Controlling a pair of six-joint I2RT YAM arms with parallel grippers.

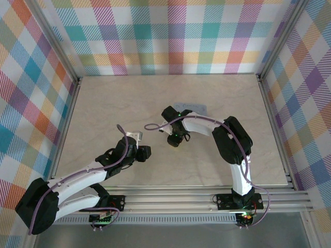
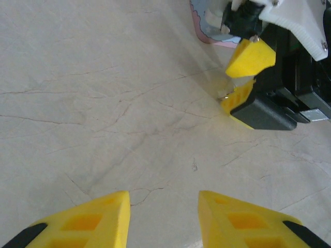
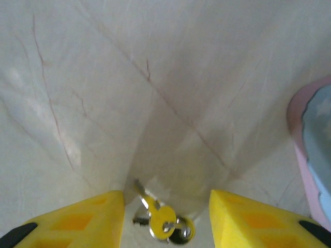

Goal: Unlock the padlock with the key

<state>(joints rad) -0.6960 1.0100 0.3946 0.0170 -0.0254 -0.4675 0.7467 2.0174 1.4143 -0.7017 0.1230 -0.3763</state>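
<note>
Nearest the arm bases, the left hand (image 2: pixel 163 199) hangs low over the pale, veined stone-look tabletop (image 2: pixel 103 103). Its yellow fingers are spread wide with nothing between them, and only bare surface lies just ahead.

Beyond it and a little to its right, the right hand (image 3: pixel 166 199) is down at the tabletop. Its own camera shows the fingers parted and not pressing on anything. In the gap between them, close to the palm, lies a small key with a yellow head (image 3: pixel 161 223), together with a thin silvery blade and a dark metal ring that seem to belong to the same bunch. The key touches neither finger, so I judge it straddled rather than gripped.

Farther out, just past the right hand and off to its right, is the flat pastel tin with a pink rim and a blue face (image 3: pixel 313 155).

I cannot make out the small padlock. The dark shape under the key ring is too blurred to name, and the right hand covers that spot from above.

As for progress, the task looks to be at its very start. The key is not picked up and nothing is in the lock. What is left is closing on the key, steadying the padlock, inserting the key and turning it.
</note>
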